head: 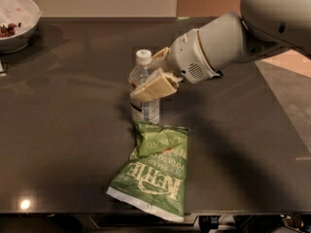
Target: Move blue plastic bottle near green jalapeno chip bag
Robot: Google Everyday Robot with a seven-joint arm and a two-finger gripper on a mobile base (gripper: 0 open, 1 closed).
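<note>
You've got the dark worktop (63, 144) filling nearly the whole view, its far right corner hidden behind the arm. The white arm (218, 45) comes in from the upper right, and its upper part runs out of the picture, so you can't see where it joins the base.

The green jalapeno chip bag (153, 178) lies flat and crumpled near the front edge, white lettering upside down to you and its white edge strip at the front. Its folded top end sits right at the foot of the bottle, and you can't tell whether the two touch there. At the far left corner a white bowl (19, 40) is cropped by the frame; what's inside it is too small to make out.

The blue plastic bottle (145, 111) stands upright just behind the bag, white cap on top. Its middle is hidden from you.

The pincer (146, 79) is open around that bottle from the right. One beige finger (153, 87) lies slanted across the front of the body, the other shows behind it beside the neck.
</note>
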